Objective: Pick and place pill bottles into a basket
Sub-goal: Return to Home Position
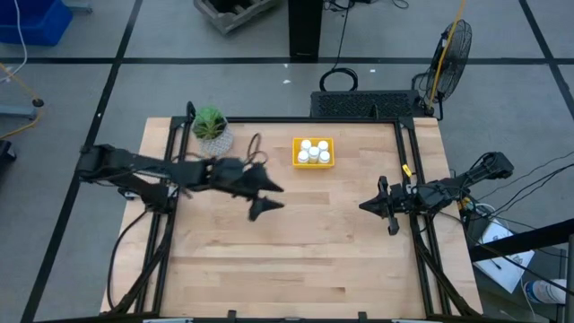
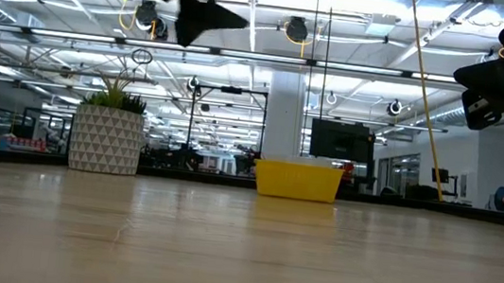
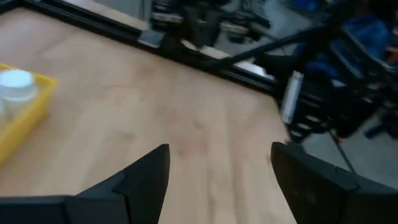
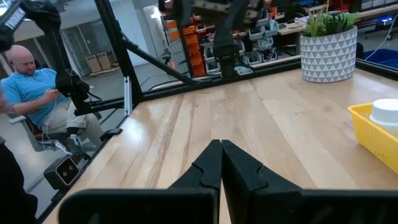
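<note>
The yellow basket point(image 1: 313, 152) stands on the table at the far middle and holds several small white pill bottles point(image 1: 314, 150). It also shows in the low view point(image 2: 297, 180), in the left wrist view point(image 3: 22, 118) with one bottle point(image 3: 17, 85), and in the right wrist view point(image 4: 376, 135). My left gripper point(image 1: 269, 197) is open and empty, raised above the table, near side and left of the basket. My right gripper point(image 1: 375, 205) is shut and empty, raised near the table's right edge.
A white patterned pot with a green plant point(image 1: 212, 128) stands at the far left, left of the basket. Black frame rails point(image 1: 410, 161) run along the table's sides. A seated person point(image 4: 43, 93) is beyond the table. Bare wood lies across the near half.
</note>
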Controlling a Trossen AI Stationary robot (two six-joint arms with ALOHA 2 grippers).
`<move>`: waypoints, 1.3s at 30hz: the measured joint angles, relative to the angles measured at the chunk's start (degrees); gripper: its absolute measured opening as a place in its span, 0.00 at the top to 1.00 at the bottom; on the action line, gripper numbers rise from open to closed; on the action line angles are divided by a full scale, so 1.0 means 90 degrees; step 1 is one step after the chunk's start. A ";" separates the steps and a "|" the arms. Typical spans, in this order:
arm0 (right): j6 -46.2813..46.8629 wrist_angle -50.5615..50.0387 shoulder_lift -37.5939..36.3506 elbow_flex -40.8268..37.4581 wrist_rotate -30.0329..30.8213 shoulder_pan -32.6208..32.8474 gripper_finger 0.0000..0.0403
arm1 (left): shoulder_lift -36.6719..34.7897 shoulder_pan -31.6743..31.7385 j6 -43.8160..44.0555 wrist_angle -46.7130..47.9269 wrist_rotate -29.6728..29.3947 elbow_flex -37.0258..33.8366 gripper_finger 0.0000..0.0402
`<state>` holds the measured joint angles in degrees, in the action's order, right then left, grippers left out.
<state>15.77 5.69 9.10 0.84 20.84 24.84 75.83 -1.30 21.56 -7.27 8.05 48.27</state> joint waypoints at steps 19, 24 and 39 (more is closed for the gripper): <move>-0.0046 0.0034 -0.0007 -0.0002 0.0138 0.0002 1.00 | -0.1909 -0.0759 -0.0010 -0.4297 -0.0857 -0.4414 0.30; -0.0172 0.0550 -0.0032 0.0006 0.0087 0.0000 1.00 | -0.2269 -0.0777 -0.0426 -0.4879 -0.0852 -0.4926 0.30; -0.0338 0.0065 -0.0755 0.0182 0.0142 0.0000 1.00 | -0.4210 -0.1080 -0.0913 -0.3314 -0.0938 -0.5024 0.31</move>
<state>12.73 6.28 2.30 2.48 22.12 24.84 37.93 -11.02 13.34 -37.10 -0.39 3.05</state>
